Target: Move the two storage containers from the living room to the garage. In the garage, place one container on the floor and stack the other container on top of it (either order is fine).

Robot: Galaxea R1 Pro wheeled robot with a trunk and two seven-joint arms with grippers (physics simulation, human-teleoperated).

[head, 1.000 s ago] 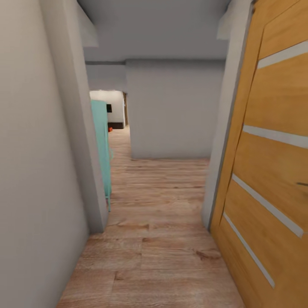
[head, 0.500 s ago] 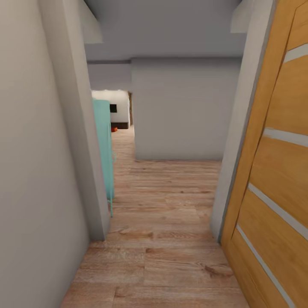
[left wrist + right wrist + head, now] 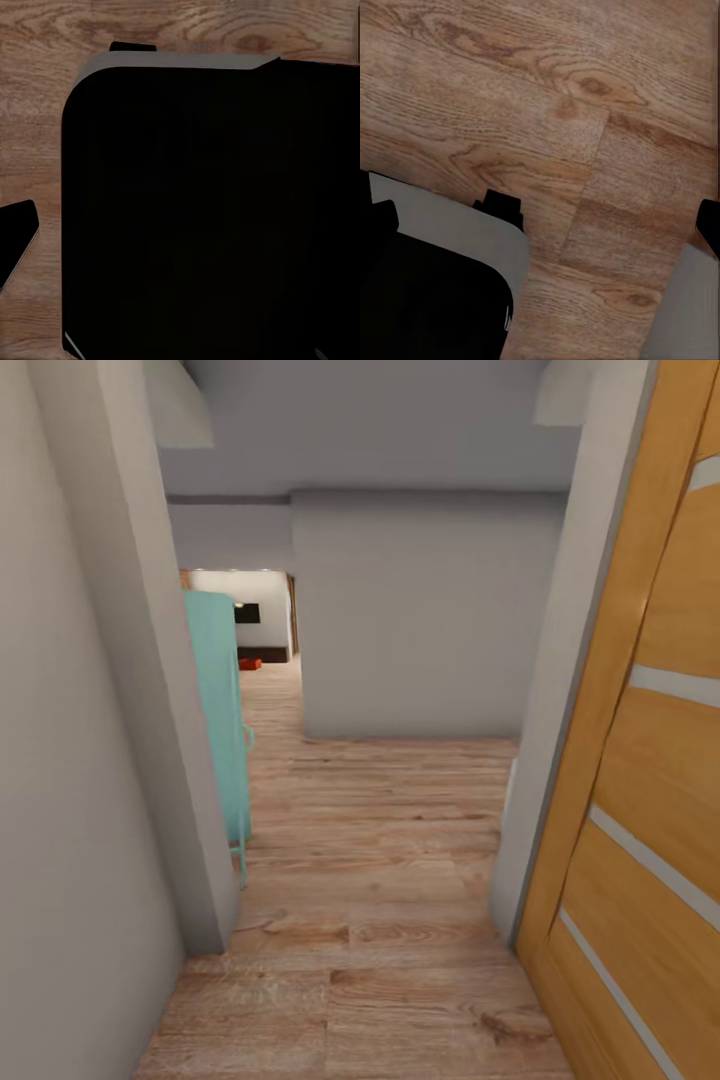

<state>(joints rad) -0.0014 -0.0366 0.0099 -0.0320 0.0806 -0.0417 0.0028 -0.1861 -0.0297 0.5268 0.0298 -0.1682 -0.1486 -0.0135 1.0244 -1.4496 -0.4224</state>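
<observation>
While wrists face planks, head glimpses possibly container [image 3: 250,663].

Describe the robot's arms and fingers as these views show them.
Little can be made out. In the left wrist view a matte black wedge with a thin pale edge juts in at the border, possibly a finger. The right wrist view has a similar black tip. The large black rounded body with a grey rim looks like the robot's base.

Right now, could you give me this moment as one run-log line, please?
phase: transit | place: hallway, wood-plank floor | right: wooden door | left: teal object | ahead: orange-red container, far room
</observation>
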